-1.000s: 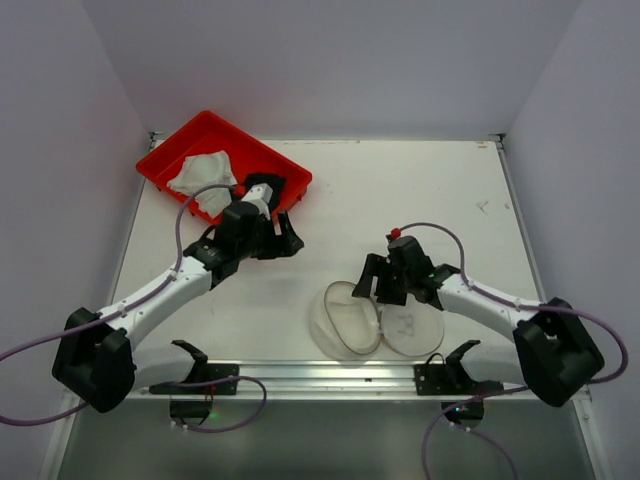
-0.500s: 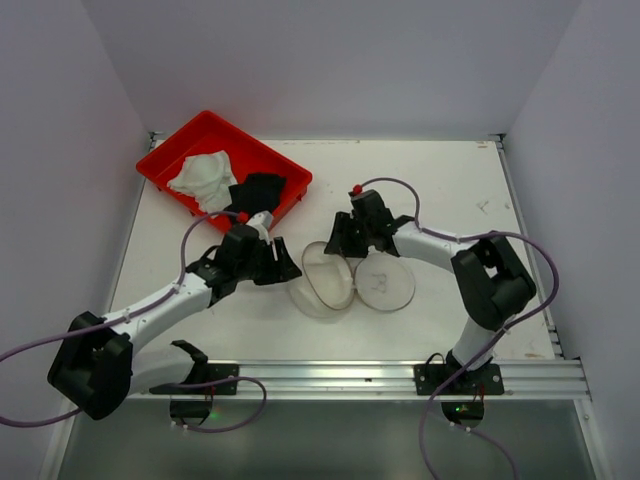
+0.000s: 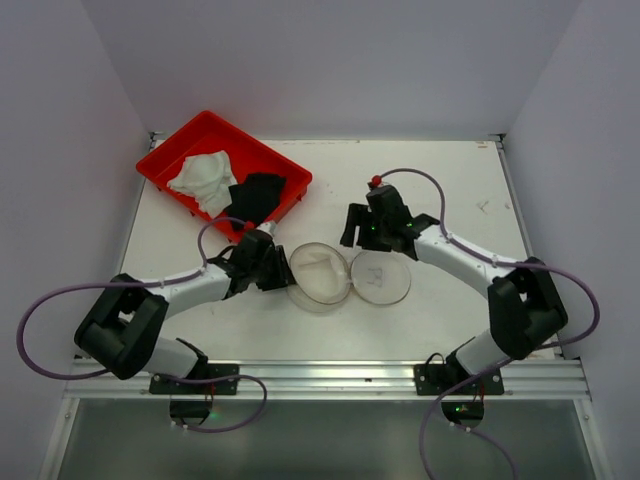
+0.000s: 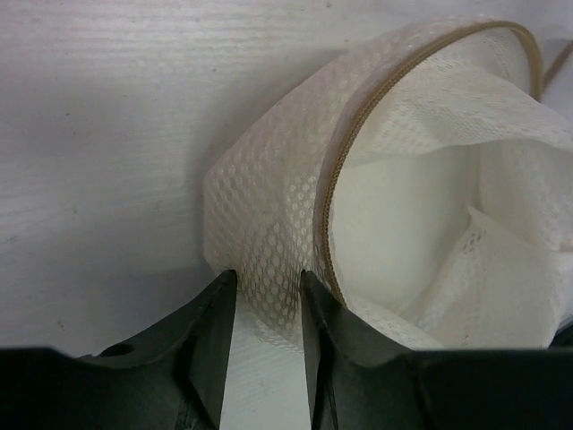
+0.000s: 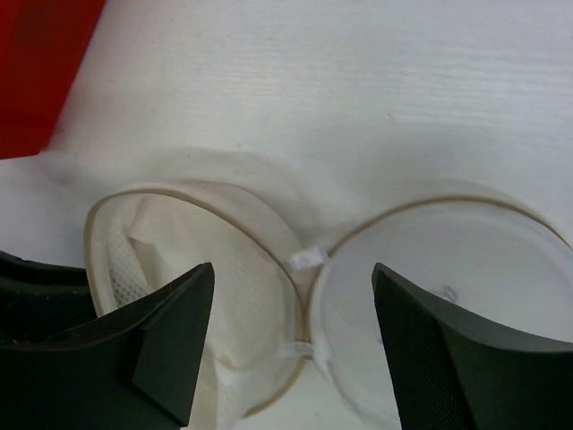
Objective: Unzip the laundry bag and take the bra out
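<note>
I am closing on the laundry bag's (image 4: 269, 215) mesh wall with the left gripper (image 4: 262, 358); the right gripper (image 5: 293, 278) is hovering, spread wide.

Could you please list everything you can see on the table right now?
Table: one, white, under everything.
Tray: one, red, far left corner.
Cloth: one, white, crumpled in the tray.
Garment: one, black, at the tray's near right end.
Bag: one, white mesh, table centre, unzipped, its two round halves lying open side by side.
Left gripper: one, black, fingers closing on the mesh wall at the bag's left edge.
Right gripper: one, black, open, above the join between the bag's halves.
</note>
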